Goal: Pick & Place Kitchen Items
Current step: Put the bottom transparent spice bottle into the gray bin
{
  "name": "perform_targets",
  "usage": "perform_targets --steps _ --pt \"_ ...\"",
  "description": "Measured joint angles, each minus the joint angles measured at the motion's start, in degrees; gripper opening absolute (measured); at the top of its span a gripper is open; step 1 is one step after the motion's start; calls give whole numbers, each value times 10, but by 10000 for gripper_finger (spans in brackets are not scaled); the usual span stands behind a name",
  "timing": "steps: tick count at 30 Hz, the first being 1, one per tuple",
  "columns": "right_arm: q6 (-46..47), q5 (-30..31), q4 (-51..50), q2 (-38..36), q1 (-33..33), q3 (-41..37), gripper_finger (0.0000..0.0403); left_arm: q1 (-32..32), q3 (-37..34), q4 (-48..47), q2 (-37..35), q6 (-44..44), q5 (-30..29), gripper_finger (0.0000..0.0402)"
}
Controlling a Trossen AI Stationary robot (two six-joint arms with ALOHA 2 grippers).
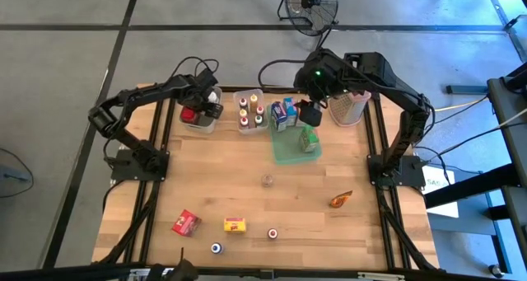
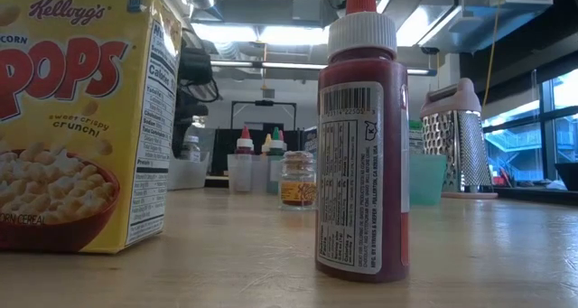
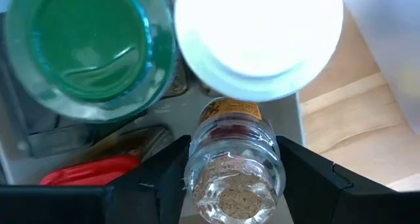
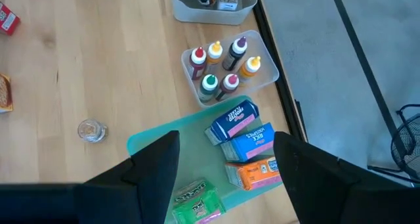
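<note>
- The left claw point(image 1: 202, 102) is hanging over a clear bin point(image 1: 198, 124) at the far left of the bench point(image 1: 247, 190); the high view is showing only the arm there, not what the fingers are doing.
- The left wrist view is filling that in: the two dark fingers are sitting on either side of a small clear spice jar point(image 3: 235, 159) with tan grains inside, grasping it over the bin, next to a green-tinted glass point(image 3: 88, 50), a white lid point(image 3: 259, 37) and something red point(image 3: 92, 171).
- The right claw point(image 1: 310, 114) is hovering above the green tray point(image 1: 284, 153), released, its fingers spread with nothing between them in the right wrist view.
- That same view is showing blue cartons point(image 4: 239, 129), an orange carton point(image 4: 256, 173) and a green packet point(image 4: 193, 199) on the tray, plus coloured-cap bottles point(image 4: 223, 66) standing in a second bin.
- The low view is giving the clearest labels: a yellow cereal box point(image 2: 81, 118) and a dark red bottle point(image 2: 361, 145) are standing near the camera, with a grater point(image 2: 456, 136) far back.
- A red carton point(image 1: 186, 223), a small glass jar point(image 1: 268, 180) and an orange packet point(image 1: 341, 199) are lying loose on the bench.
</note>
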Motion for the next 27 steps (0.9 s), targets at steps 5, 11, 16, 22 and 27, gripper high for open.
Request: perform_targets --steps 5,11,16,22,27 --pt "0 0 -5 0 0 0 250 3 0 0 25 -5 18 203" --pt "0 -2 -13 0 0 0 250 3 0 0 48 -5 25 204" --pt "0 -2 -13 0 0 0 250 3 0 0 48 -17 25 207" --pt "0 -2 -13 0 0 0 250 3 0 2 48 -34 28 207" --pt "0 -1 -13 0 0 0 250 3 0 2 48 -34 32 208"
